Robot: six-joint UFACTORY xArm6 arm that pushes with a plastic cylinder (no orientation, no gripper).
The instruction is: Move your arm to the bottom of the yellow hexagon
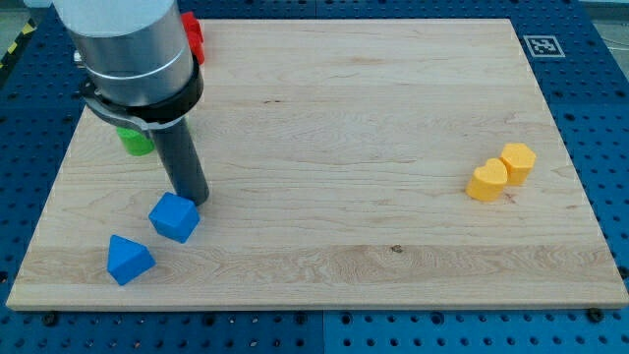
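The yellow hexagon lies at the view's right on the wooden board, touching a yellow heart-shaped block on its lower left. My tip rests at the view's left, far from the hexagon, low beside a blue cube. A blue triangular block lies lower left of the cube.
A green block and a red block sit at the upper left, both partly hidden by the arm's grey body. A marker tag is at the board's top right corner.
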